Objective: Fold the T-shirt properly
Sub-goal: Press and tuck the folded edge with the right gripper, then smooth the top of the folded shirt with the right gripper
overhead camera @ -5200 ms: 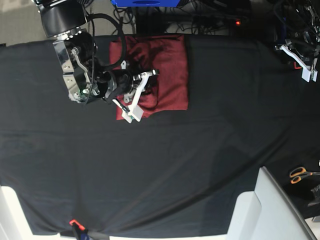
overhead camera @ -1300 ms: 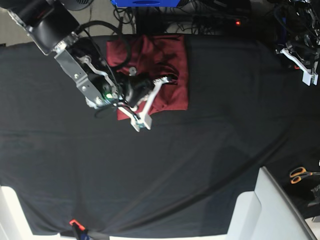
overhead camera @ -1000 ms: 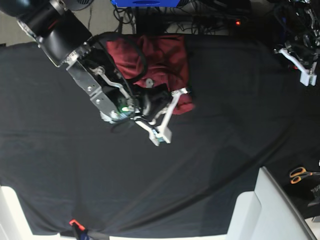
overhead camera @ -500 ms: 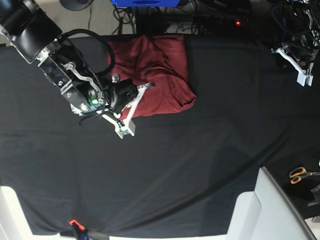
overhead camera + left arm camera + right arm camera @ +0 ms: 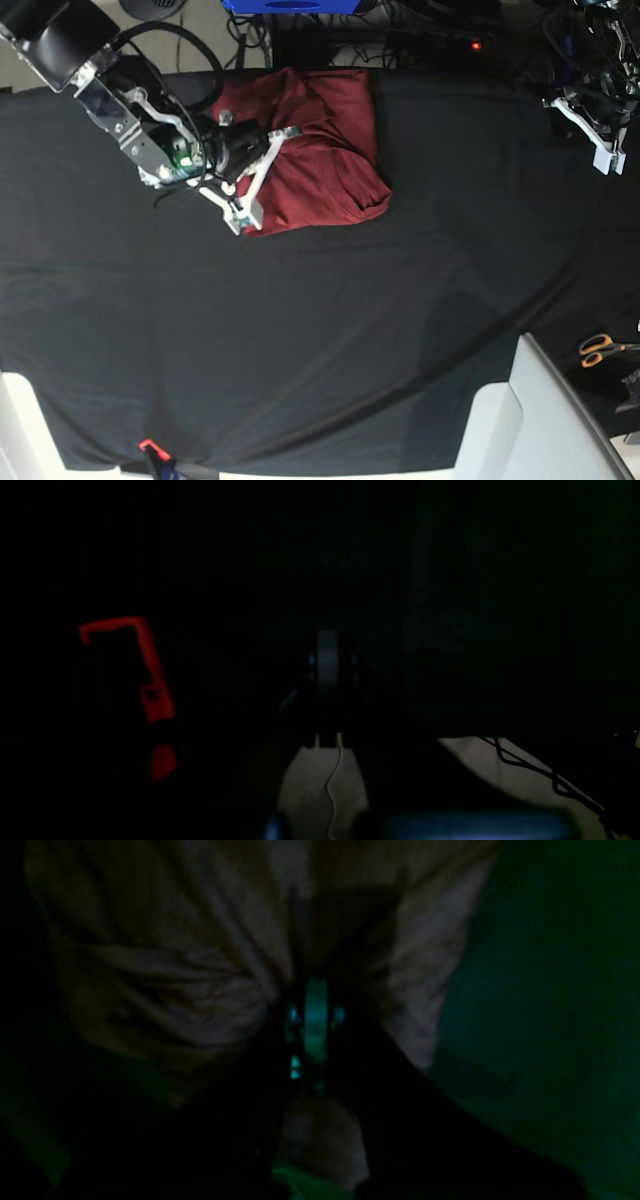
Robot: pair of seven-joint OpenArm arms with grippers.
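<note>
With left gripper [image 5: 603, 152] closed and parked empty at upper right, clear of the cloth, and closed right gripper [image 5: 265, 172] set on the left edge of the T-shirt [image 5: 330, 150] bunched at upper centre, probably for tidying the fold.

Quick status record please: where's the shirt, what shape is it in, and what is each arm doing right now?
shirt: T-shirt, folded bundle at the far edge of the black table cover, rumpled, near right corner bulging out
right gripper: right gripper over the shirt's left edge, jaws shut; whether it holds fabric cannot be told
left gripper: left gripper parked at the table's far right edge, away from the shirt, jaws shut
other: scissors at the right edge
</note>
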